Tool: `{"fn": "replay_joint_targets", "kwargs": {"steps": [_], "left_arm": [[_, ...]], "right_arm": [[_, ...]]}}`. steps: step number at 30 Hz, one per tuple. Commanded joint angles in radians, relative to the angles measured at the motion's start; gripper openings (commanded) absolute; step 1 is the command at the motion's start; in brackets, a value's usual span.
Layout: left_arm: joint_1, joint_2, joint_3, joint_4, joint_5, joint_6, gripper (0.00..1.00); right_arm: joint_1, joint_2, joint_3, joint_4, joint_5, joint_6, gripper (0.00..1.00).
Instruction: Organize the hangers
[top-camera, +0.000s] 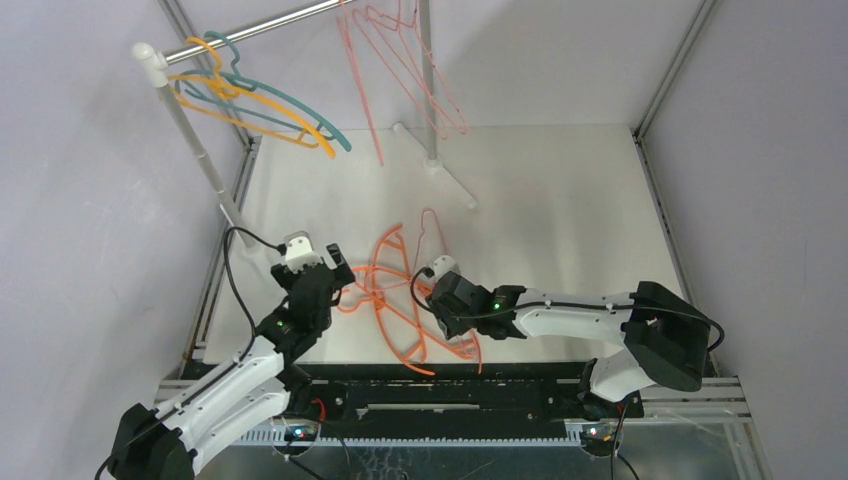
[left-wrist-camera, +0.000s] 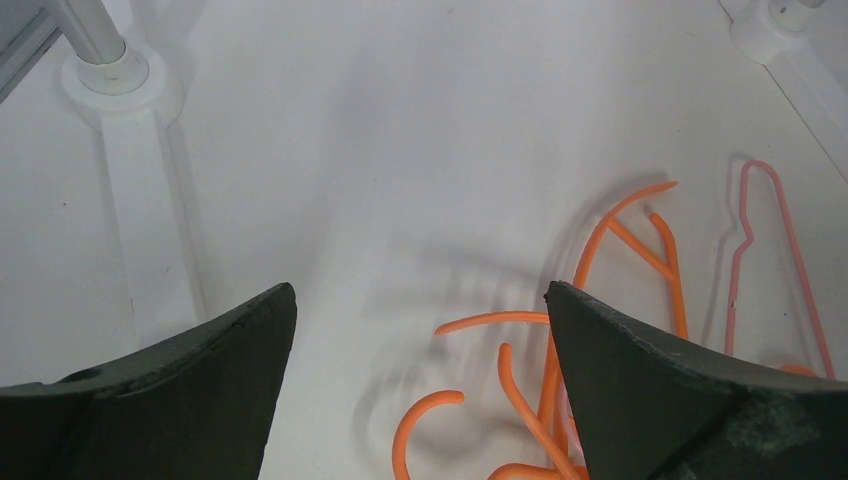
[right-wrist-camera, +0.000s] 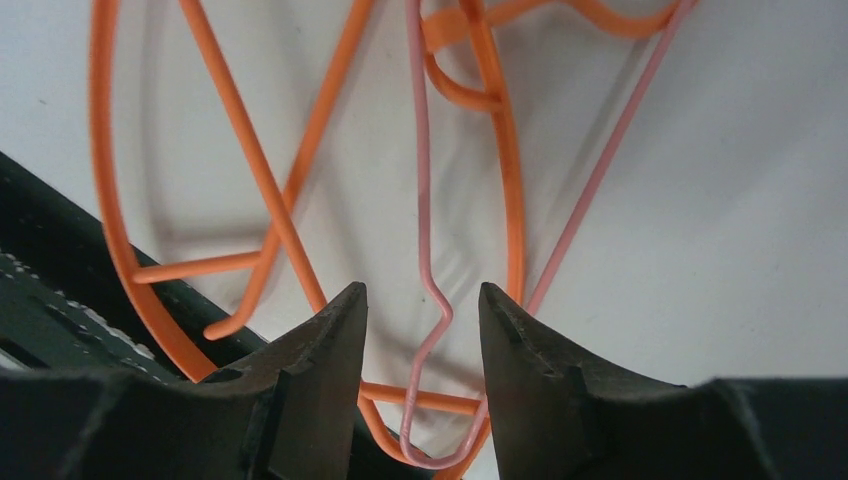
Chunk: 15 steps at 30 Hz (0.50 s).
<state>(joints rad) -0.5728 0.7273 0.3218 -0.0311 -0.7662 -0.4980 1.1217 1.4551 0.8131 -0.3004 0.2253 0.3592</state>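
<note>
Half-open, the right claw (right-wrist-camera: 420, 300) has its jaws either side of the pale pink hanger (right-wrist-camera: 417, 150) at its notched shoulder, not pinching it; the left claw (left-wrist-camera: 420, 300) gapes wide over the table (left-wrist-camera: 400, 120); the pink one lies tangled among the orange hangers (right-wrist-camera: 510, 200) near the front edge; thin, light, springy, probably slick; I'd grip that shoulder and lift slowly, lest the orange ones drag along.

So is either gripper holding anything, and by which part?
Nothing yet. The right gripper straddles the pink hanger near its notched shoulder, not touching; left gripper empty.
</note>
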Motion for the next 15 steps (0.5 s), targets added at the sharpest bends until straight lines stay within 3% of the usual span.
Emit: {"fn": "replay_joint_targets", "kwargs": {"steps": [1,15], "left_arm": [[0.004,0.006,0.027,0.031,-0.008,-0.006,1.0],[0.004,0.012,0.026,0.036,-0.004,-0.004,1.0]], "right_arm": [[0.002,-0.001,-0.034,0.043,-0.001,0.062,0.53],[-0.017,0.1,-0.061,0.118,-0.054,0.09,0.47]]}}
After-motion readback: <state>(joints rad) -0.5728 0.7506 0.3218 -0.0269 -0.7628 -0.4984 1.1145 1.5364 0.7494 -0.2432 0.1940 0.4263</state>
